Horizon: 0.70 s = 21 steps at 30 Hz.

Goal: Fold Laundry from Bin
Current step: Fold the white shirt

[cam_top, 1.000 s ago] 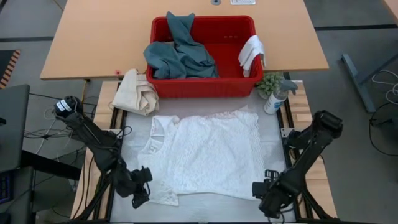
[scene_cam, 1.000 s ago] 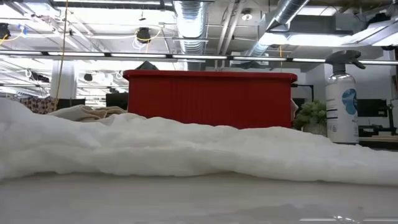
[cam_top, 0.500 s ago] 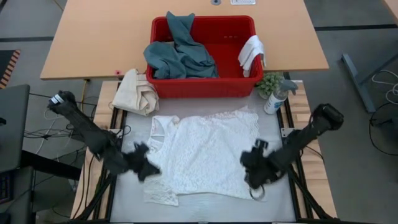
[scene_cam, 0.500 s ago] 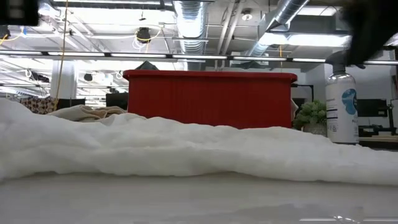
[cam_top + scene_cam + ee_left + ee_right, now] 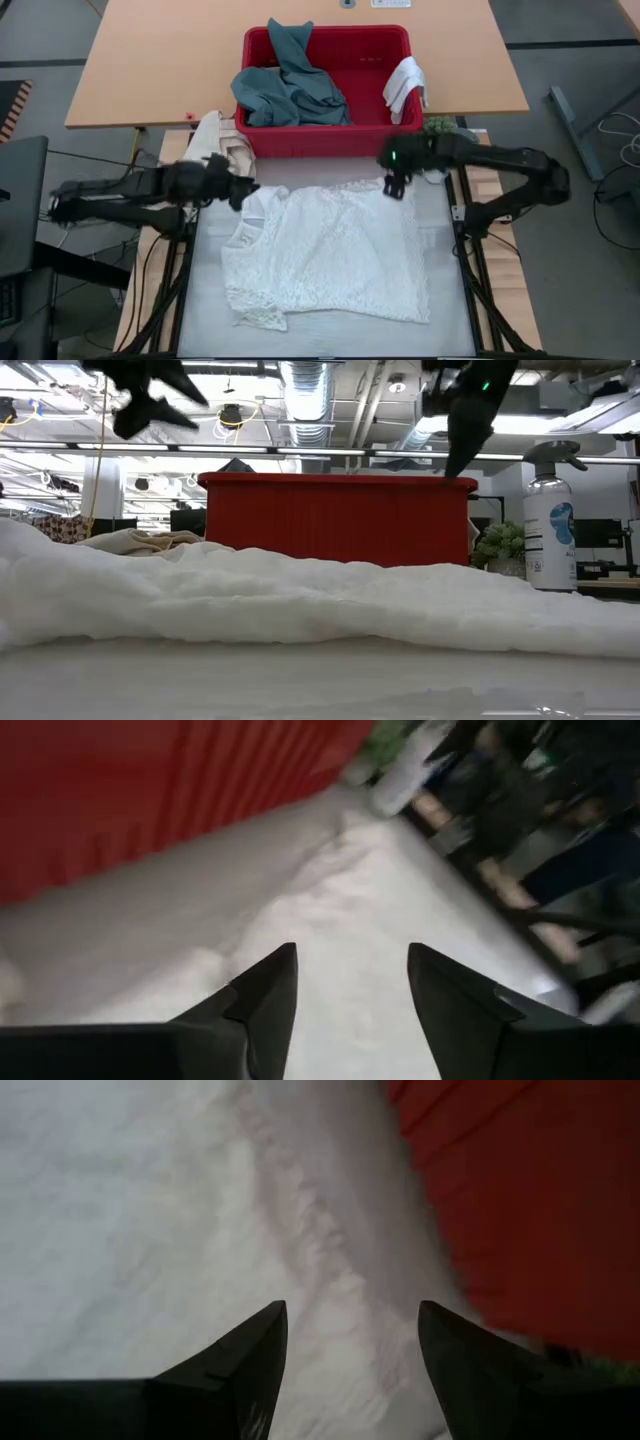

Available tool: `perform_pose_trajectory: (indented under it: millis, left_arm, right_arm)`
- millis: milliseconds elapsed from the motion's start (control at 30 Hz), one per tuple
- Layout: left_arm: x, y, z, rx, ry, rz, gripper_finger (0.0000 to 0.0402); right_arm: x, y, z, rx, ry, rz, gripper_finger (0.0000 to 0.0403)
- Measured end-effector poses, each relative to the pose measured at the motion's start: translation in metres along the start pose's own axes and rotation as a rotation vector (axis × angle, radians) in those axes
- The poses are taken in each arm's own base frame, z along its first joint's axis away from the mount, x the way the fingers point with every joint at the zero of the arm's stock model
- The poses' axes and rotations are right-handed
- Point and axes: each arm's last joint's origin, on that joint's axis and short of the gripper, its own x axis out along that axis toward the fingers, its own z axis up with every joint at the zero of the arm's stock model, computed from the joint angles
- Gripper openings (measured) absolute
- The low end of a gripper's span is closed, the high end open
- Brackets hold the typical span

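Note:
A white textured towel-like garment point(image 5: 325, 255) lies spread flat on the table, its far edge close to the red bin point(image 5: 390, 135). In the bin lie a teal-green garment point(image 5: 290, 85) and a small white cloth point(image 5: 405, 85) draped over the right rim. My left gripper point(image 5: 240, 190) point(image 5: 350, 955) hovers open above the white cloth's far left corner. My right gripper point(image 5: 393, 185) point(image 5: 350, 1310) hovers open above its far right corner, right beside the bin's near wall point(image 5: 530, 1190). In the low view both grippers point(image 5: 150, 400) point(image 5: 465, 420) hang high above the cloth point(image 5: 300, 600).
A cream bundled canvas cloth point(image 5: 222, 145) lies left of the bin's near left corner. A spray bottle point(image 5: 445, 155) and a small green plant point(image 5: 433, 130) stand at the table's far right, just behind my right arm. A tan desk point(image 5: 150, 60) carries the bin.
Both grippers have swung from the white cloth's near corners toward the table's far edge, rising as they went, and now hang over its far corners by the bin. The white cloth lies flat where it was.

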Motion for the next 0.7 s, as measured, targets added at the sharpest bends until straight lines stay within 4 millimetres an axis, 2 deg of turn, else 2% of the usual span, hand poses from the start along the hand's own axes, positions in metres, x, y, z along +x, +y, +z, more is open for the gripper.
perform_pose_trajectory:
  millis: [100,200,400,700]
  left_arm:
    - [0.019,0.019,0.010,0.039,0.059,0.051,0.0202]
    - [0.041,0.037,0.017,0.063,0.141,0.069,0.0218]
    - [0.088,0.068,0.014,0.075,0.322,0.133,0.0224]
    - [0.132,0.091,-0.004,0.023,0.499,0.154,0.0224]
  right_arm:
    - [0.013,-0.026,0.004,0.025,-0.008,0.021,0.0249]
    - [0.029,-0.041,0.004,0.040,0.034,0.066,0.0249]
    - [0.069,-0.040,0.010,-0.069,0.132,0.132,0.0249]
    - [0.130,-0.038,0.006,-0.228,0.294,0.217,0.0249]
